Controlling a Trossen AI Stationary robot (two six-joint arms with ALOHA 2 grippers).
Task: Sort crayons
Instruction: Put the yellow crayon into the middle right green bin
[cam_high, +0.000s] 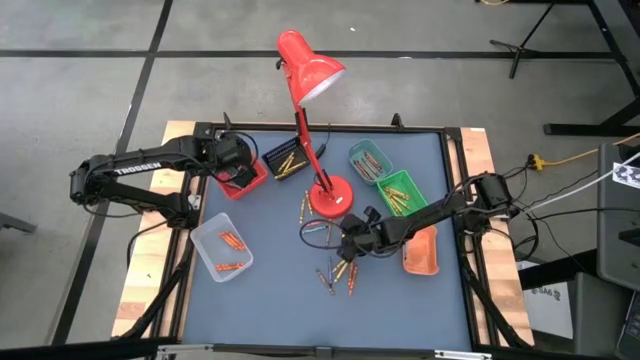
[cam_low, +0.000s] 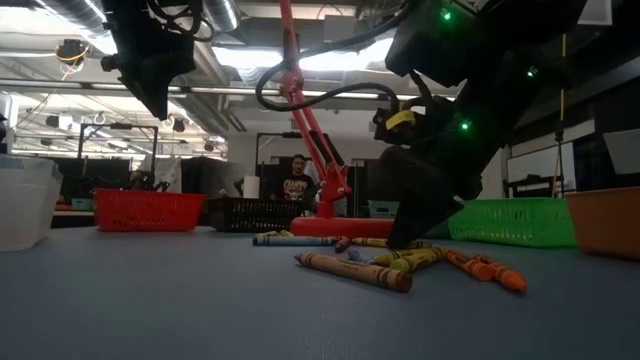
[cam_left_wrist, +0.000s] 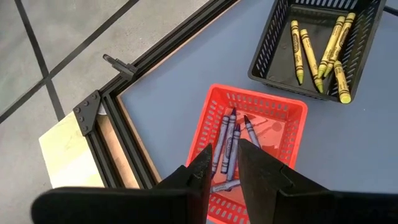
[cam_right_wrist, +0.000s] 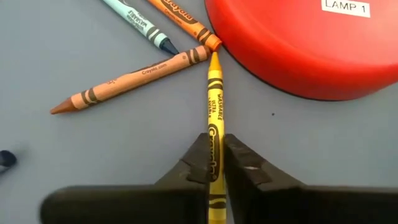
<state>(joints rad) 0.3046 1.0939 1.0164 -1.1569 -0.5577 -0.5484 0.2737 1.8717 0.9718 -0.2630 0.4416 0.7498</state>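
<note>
My right gripper (cam_high: 347, 243) is low at the table near the red lamp's base (cam_high: 330, 196), shut on a yellow crayon (cam_right_wrist: 215, 118). Several loose crayons (cam_high: 337, 275) lie flat on the blue table top beside it, and a brown one (cam_right_wrist: 124, 79), a teal one (cam_right_wrist: 140, 23) and an orange one (cam_right_wrist: 186, 25) lie by the base. My left gripper (cam_left_wrist: 226, 167) hovers above the red tray (cam_left_wrist: 292, 115), its fingers a little apart and empty. Several blue-grey crayons (cam_left_wrist: 229, 140) lie in that tray. My right gripper pinches the yellow crayon's wrapped barrel (cam_right_wrist: 215, 134) between its two fingers, back from the tip. The crayon runs out ahead of the fingers, and its tip (cam_right_wrist: 214, 59) reaches the lamp base's rim. Whether it rests on the table I cannot tell.
A black tray (cam_high: 283, 160) holds yellow crayons. A teal tray (cam_high: 370, 160) and a green tray (cam_high: 402, 192) stand at the far right, an orange tray (cam_high: 421, 250) on the right, and a clear tray (cam_high: 222, 247) with orange crayons on the near left. The lamp stands mid-table.
</note>
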